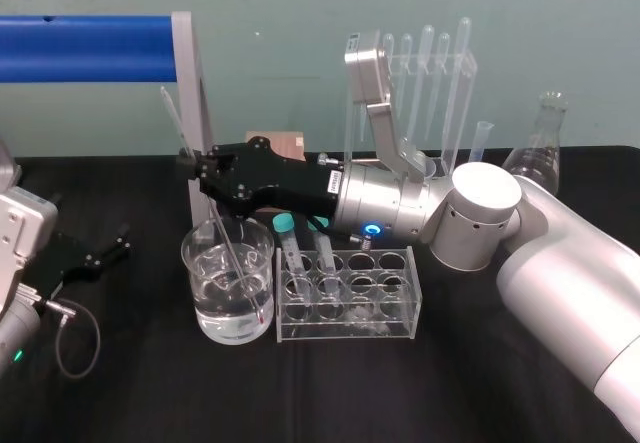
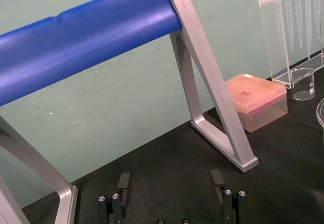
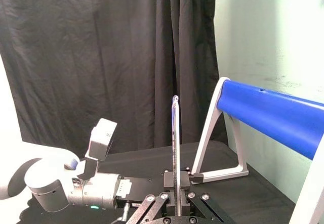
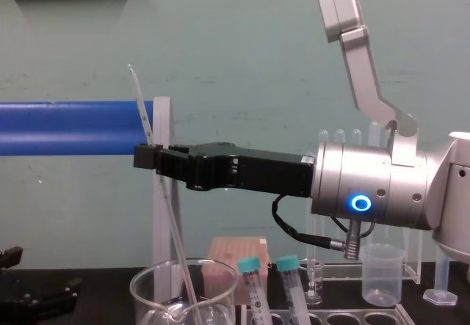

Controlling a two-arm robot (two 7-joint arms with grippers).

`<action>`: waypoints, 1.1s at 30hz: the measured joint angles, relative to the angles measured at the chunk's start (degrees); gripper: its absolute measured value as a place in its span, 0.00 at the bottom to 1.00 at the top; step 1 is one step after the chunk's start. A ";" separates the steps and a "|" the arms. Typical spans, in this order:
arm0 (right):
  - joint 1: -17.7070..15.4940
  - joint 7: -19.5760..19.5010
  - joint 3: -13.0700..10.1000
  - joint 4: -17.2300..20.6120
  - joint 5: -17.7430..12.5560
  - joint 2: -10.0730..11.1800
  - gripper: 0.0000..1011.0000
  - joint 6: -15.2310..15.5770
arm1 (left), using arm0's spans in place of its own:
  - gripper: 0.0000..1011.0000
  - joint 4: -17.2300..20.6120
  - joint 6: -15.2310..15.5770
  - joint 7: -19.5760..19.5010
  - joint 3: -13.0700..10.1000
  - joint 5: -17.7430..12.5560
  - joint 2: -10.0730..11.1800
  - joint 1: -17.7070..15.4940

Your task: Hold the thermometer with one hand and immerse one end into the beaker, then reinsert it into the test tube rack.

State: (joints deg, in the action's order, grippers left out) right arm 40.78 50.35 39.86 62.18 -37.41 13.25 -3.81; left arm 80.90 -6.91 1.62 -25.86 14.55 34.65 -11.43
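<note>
- The right gripper [image 1: 195, 168] reaches in from the right, high over the beaker [image 1: 190, 253]. Its two black fingers are pinched tight on the thermometer [image 1: 235, 263].
- It grabs the thermometer on the upper part. I think this lets the long lower part hang free and go down into the glass while the fingers keep dry.
- The thermometer leans a bit. Its low end is down in the water [image 1: 235, 318], close to the bottom of the beaker, and its top end pokes up above the fingers.
- The beaker stands just beside the rack [image 1: 345, 331], on its left. That looks handy, because the thermometer must go into a hole of the rack next and the way is short.
- Two tubes [image 1: 286, 223] with green-blue caps stand in the rack on the side near the beaker, so the gripper will need care not to bump them.
- The left gripper [image 2: 171, 183] hovers above the black table [image 1: 130, 383] off to the left. Its fingers are spread apart with nothing in them, and it is out of the way.
- The thermometer is a very long, thin, clear glass stick with tiny dark marks along it. It looks slippery and easy to break, so a firm but gentle hold seems right.
</note>
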 joint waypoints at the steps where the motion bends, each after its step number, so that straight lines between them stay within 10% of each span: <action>1: 0.01 0.01 0.01 -0.02 0.01 -0.02 0.06 0.00 | 1.00 0.00 0.00 0.00 0.00 0.00 0.00 0.00; 10: 0.09 0.02 -1.43 2.99 -1.32 0.61 0.06 -0.09 | 1.00 0.00 0.00 0.00 0.00 0.00 0.00 0.00; 20: -0.03 -0.93 -7.98 15.77 -9.40 4.34 0.06 1.17 | 1.00 0.00 0.00 0.00 0.00 0.00 0.00 0.00; 33: -8.14 -8.87 -14.20 27.79 -10.84 15.75 0.06 0.15 | 1.00 0.00 0.00 0.00 0.00 0.00 0.00 0.00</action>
State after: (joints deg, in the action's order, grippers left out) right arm 32.64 41.48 25.66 89.97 -48.25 29.00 -3.66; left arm 80.90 -6.91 1.62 -25.86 14.55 34.64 -11.43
